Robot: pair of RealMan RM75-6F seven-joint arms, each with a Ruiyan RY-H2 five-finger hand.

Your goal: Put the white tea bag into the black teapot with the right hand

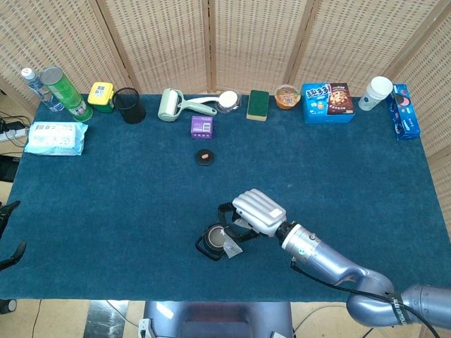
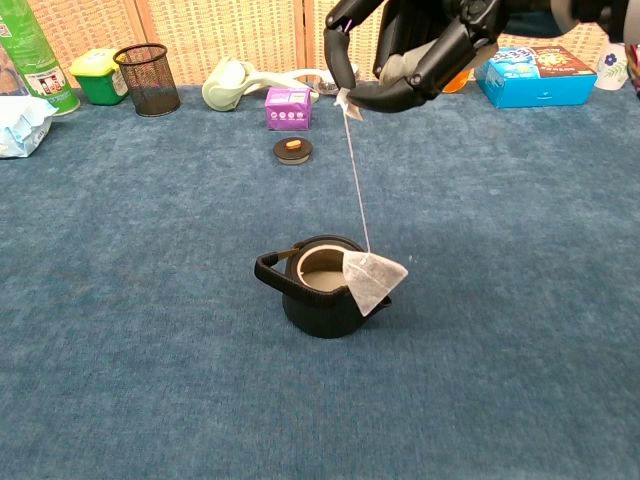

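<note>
teapot (image 2: 322, 295) black | tea bag (image 2: 374, 281) white | tablecloth (image 2: 150, 300) blue | box (image 2: 288, 108) purple

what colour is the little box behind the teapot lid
Purple box, with a white label on its front; clearest in the chest view.

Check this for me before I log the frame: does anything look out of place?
Yes. The white tea bag dangles against the black teapot's outer rim rather than inside, on a string pinched by the right hand.
</note>
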